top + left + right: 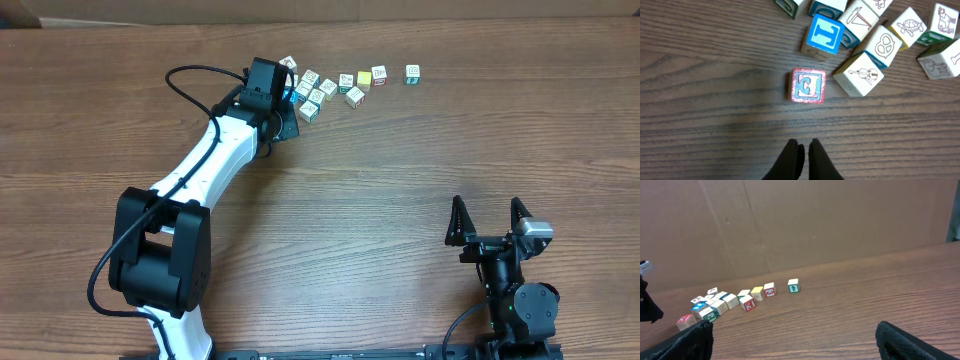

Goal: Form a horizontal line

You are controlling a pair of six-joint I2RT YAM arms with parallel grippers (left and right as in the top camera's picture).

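The left arm (215, 150) is stretched over the bench (400, 200) to the cluster (312, 92). The left gripper (804, 146) is closed on nothing, near a red cube (808, 86) marked "E". The right gripper (487, 207) is wide open and empty. The horizontal line (379, 74) lies just right of the cluster.

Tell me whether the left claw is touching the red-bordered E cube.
Apart. The left wrist view shows the left claw shut, its tips short of the red-bordered E cube, with a strip of bare table between them.
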